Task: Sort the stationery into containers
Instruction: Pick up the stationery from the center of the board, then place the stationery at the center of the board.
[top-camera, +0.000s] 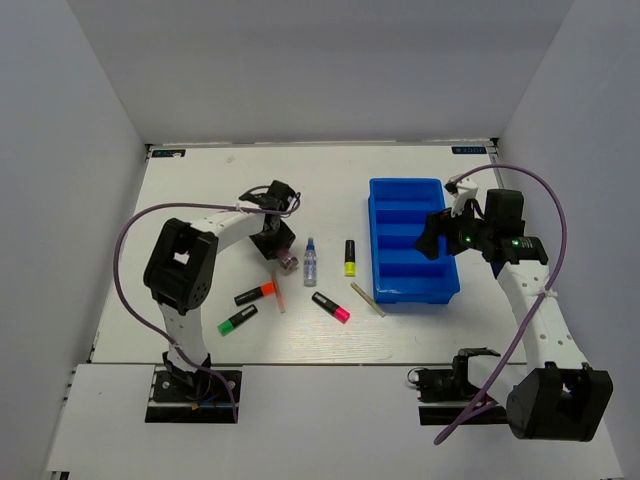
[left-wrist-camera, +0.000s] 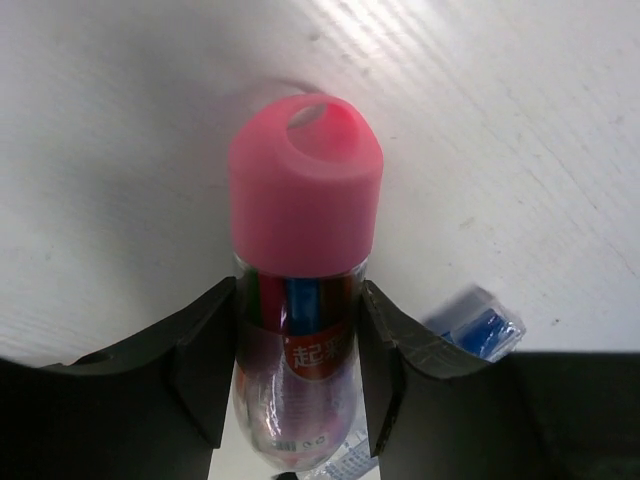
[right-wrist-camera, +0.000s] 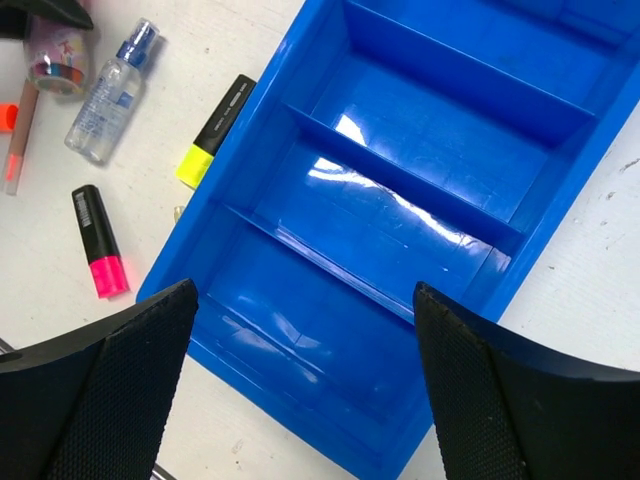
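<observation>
**Overhead view.** Left pincer (top-camera: 279, 243) sits low over the white worktop (top-camera: 200, 190), left of centre, grasping the pink tube (top-camera: 288, 262). The tube has a clear body and a pink cap. Just right of the tube lies the small clear blue-capped bottle (top-camera: 310, 263), and beyond it the yellow highlighter (top-camera: 350, 257). Both lie between the tube and the blue tray (top-camera: 379, 215). Nearer the arm bases are the orange highlighter (top-camera: 256, 293), the green highlighter (top-camera: 237, 320) and the pink highlighter (top-camera: 331, 307). One pale stick (top-camera: 279, 298) lies beside the orange highlighter's tip. The second pale stick (top-camera: 367, 299) lies slantwise just off the tray's near-left corner. The tray stands on the right half of the worktop, with cross ribs dividing it into compartments. Right pincer (top-camera: 432, 240) hangs over the tray's right side.

**Left wrist view.** The two dark fingers (left-wrist-camera: 205, 360) press against opposite sides of the tube's clear body, below the cap — clenched on the tube. The bottle's blue cap shows just past the right-hand finger.

**Right wrist view.** Right pincer is released, its fingers (right-wrist-camera: 130, 385) spread wide above the tray's near compartments — touching nothing. The bottle, the yellow highlighter and the pink highlighter lie on the worktop outside the tray's left wall.
</observation>
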